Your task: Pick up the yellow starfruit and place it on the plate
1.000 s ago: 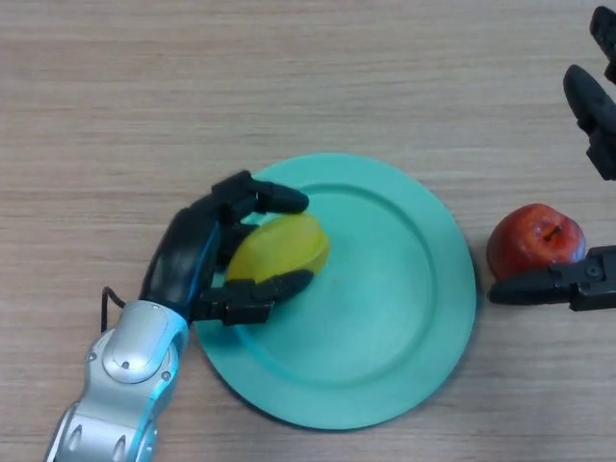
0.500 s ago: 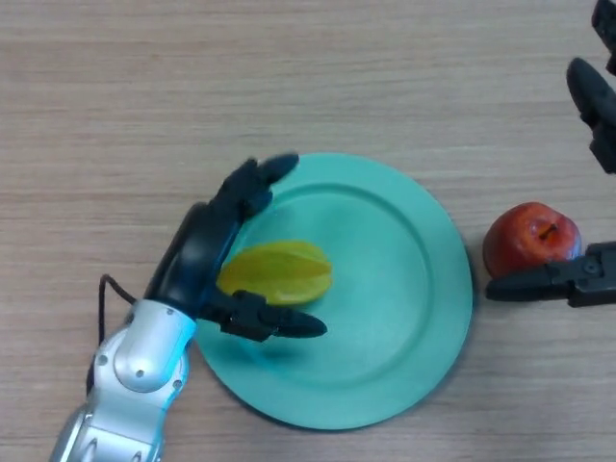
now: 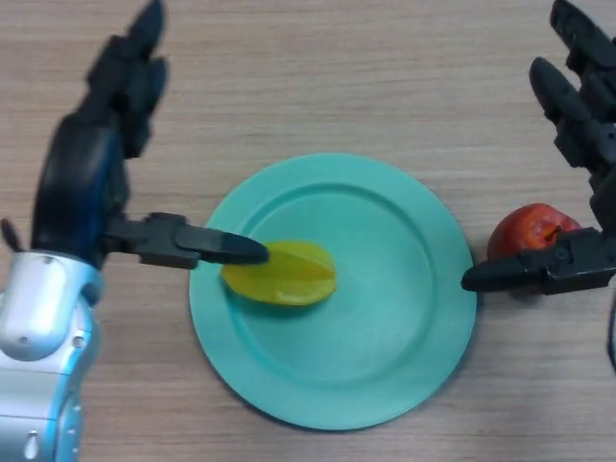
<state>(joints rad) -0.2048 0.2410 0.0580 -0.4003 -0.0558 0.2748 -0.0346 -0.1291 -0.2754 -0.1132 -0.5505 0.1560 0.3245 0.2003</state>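
The starfruit (image 3: 281, 273) lies on the left part of the plate (image 3: 385, 385), so the placing looks done. The left hand (image 3: 96, 173) hovers open beside it, holding nothing; the right hand (image 3: 577, 144) is open too.

Soft, even light over my workspace

The wooden table (image 3: 318, 87) is bright and evenly lit from above, with no hard-edged shadows anywhere. The green plate (image 3: 385, 366) casts only a thin, soft shadow along its lower and right rim and carries a faint pale sheen across its middle. The back of my left hand (image 3: 82, 183), at the left of the frame, shows a dull gloss. The starfruit (image 3: 289, 274) has a slight shadow beneath its lower edge.
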